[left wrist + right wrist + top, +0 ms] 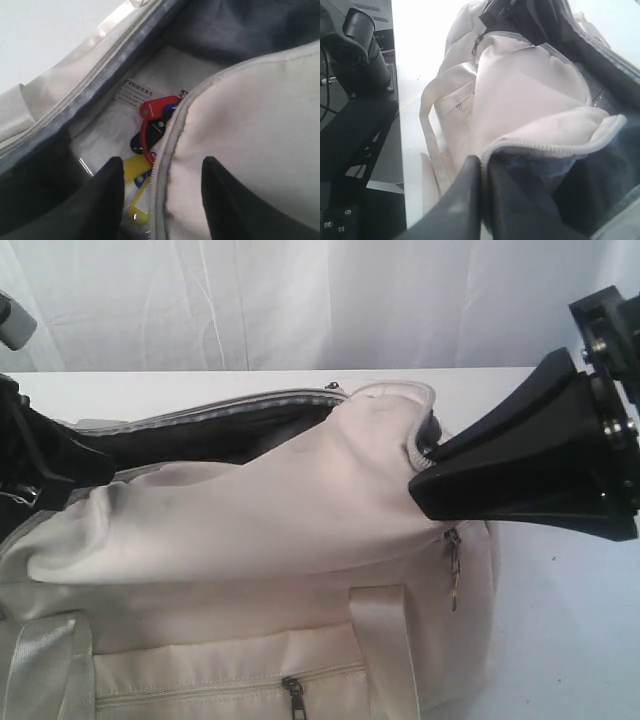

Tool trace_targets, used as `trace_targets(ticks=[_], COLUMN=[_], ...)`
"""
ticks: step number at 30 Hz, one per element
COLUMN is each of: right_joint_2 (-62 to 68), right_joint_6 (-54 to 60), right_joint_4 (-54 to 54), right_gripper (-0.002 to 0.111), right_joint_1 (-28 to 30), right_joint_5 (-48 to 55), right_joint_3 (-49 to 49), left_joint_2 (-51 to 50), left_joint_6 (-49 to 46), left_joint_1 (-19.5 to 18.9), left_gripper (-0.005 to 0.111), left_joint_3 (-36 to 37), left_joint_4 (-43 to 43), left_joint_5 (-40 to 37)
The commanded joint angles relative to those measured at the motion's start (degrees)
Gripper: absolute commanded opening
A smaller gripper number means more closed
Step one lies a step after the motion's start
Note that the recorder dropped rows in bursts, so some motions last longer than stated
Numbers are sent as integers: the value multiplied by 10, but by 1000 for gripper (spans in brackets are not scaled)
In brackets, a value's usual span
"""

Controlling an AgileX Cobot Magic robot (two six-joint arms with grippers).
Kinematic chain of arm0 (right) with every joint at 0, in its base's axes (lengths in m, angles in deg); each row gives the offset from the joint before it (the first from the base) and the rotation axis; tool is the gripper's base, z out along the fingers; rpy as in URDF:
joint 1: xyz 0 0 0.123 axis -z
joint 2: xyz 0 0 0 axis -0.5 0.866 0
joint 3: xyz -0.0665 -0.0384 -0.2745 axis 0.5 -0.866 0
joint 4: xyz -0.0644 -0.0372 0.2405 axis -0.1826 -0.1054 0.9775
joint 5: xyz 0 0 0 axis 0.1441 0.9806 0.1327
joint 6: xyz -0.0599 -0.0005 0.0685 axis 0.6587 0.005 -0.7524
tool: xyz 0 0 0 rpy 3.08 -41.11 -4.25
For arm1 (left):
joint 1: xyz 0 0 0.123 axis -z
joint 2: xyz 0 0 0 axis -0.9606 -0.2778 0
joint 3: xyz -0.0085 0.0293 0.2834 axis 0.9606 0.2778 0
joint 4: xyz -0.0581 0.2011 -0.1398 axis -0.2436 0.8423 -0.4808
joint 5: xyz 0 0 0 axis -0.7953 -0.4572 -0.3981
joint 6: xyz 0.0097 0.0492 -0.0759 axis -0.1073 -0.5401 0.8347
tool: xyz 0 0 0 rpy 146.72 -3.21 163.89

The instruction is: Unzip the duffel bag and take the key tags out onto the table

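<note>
The duffel bag [250, 530] is unzipped, right hand [484, 192] pinching its edge, left hand [162, 200] spread wide over key tags [155, 110] not yet out.

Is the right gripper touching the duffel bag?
Touching. In the right wrist view the right gripper pinches the duffel bag by its zippered flap edge.

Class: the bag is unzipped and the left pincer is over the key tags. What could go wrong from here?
1. A flap of the duffel bag lies between the fingers of the open left pincer, covering part of the key tags; closing may pinch fabric instead.
2. The tags lie on a white packet, which might get grabbed too.
3. If the right pincer slips off the flap, the opening may fall shut.
</note>
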Motion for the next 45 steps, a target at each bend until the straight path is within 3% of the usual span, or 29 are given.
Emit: trace_targets(ticks=[1,3,13,28,31,39,45], right_joint_2=[-15,-15,-15,-15,-15,-15,-14], right_joint_6=[-14,-14,-81,-241,-243,-243,-244], right_joint_4=[31,31,53,52,51,0,-13], right_gripper=[0,0,0,0,0,1,9], right_joint_1=[-2,-2,-7,-183,-207,-224,-224], right_joint_5=[11,11,11,11,11,11,11], right_joint_3=[1,1,0,-65,-100,-173,-219], left_joint_2=[-16,-26,-40,-35,-17,101,202], left_joint_6=[0,-2,0,25,55,65,98], left_joint_1=[1,1,1,1,1,1,1], left_gripper=[43,39,39,38,33,0,0], left_joint_3=[-2,-2,-2,-2,-2,-2,-2], left_joint_4=[-34,-36,-59,-59,-59,-59,-59], left_joint_5=[-8,-7,64,76,99,149,91])
